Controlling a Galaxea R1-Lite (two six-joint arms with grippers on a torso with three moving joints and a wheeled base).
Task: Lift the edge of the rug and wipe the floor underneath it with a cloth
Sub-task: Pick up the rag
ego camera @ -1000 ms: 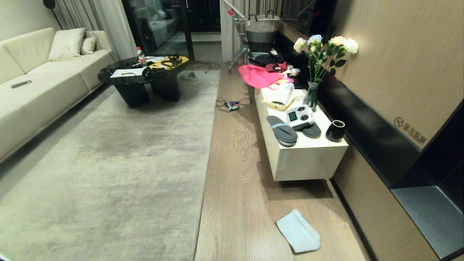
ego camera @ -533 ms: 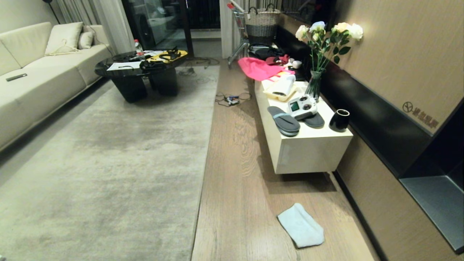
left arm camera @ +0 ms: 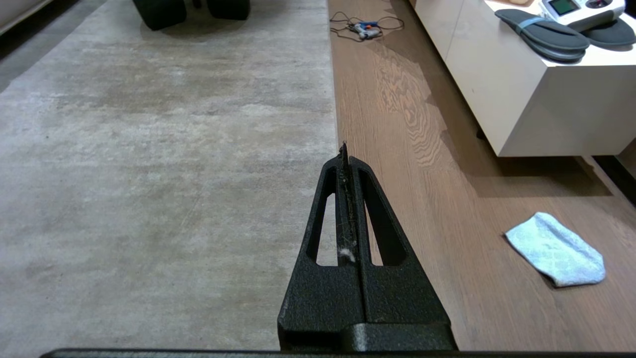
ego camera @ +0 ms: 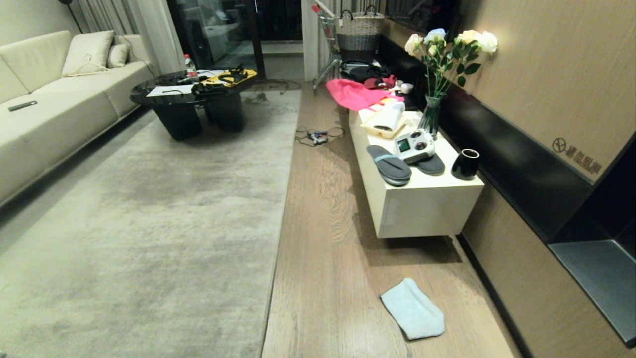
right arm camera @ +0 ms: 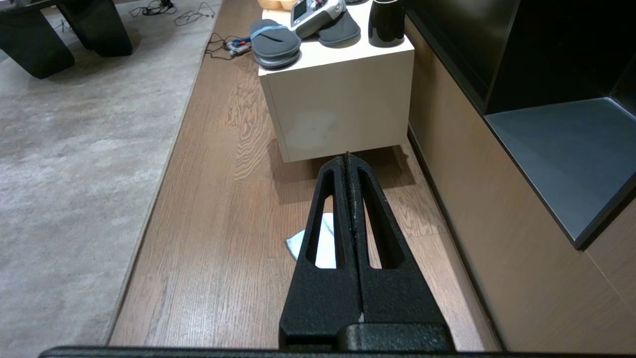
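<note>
the cloth (ego camera: 412, 308) lies flat on the floor (ego camera: 323, 223), well apart from the rug edge (ego camera: 278, 238). both the left claw (left arm camera: 344, 149) and right claw (right arm camera: 347, 158) are closed, empty; the right should open before descending squarely over it.

Rug edge (ego camera: 280, 209) lying flat, a straight grey-beige border against the wood-grain floor (ego camera: 323, 238). Pale blue-green cloth (ego camera: 412, 308) lies flat on the planks, well apart from the rug.
</note>
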